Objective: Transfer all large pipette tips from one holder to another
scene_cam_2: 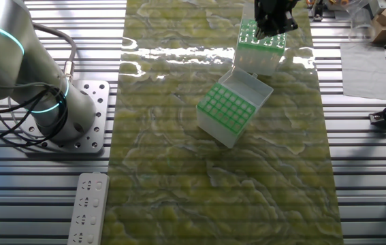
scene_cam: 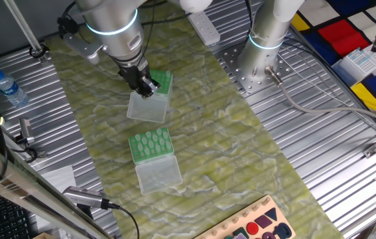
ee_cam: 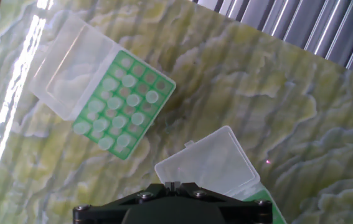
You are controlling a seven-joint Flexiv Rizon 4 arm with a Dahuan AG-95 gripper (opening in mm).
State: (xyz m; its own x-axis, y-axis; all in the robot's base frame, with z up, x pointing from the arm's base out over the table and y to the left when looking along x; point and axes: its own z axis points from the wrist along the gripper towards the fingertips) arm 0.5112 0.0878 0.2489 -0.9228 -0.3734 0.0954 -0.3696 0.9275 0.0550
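Two green-topped tip boxes stand on the green mat with their clear lids open. The near box (scene_cam: 151, 146) holds several whitish large pipette tips (ee_cam: 121, 99) among some bare holes; it also shows in the other fixed view (scene_cam_2: 228, 109). My gripper (scene_cam: 148, 86) hangs just over the far box (scene_cam: 162, 82), at the edge next to its open lid (ee_cam: 207, 165). It also shows in the other fixed view (scene_cam_2: 272, 22). In the hand view the gripper (ee_cam: 172, 185) has its jaws together. I see nothing between them. What the far box holds is mostly hidden by the hand.
A second arm's base (scene_cam: 265, 46) stands on the metal table to the right of the mat. A water bottle (scene_cam: 7, 87) lies at the left. A wooden shape board (scene_cam: 257, 222) sits at the front edge. A power strip (scene_cam_2: 88, 207) lies beside the mat.
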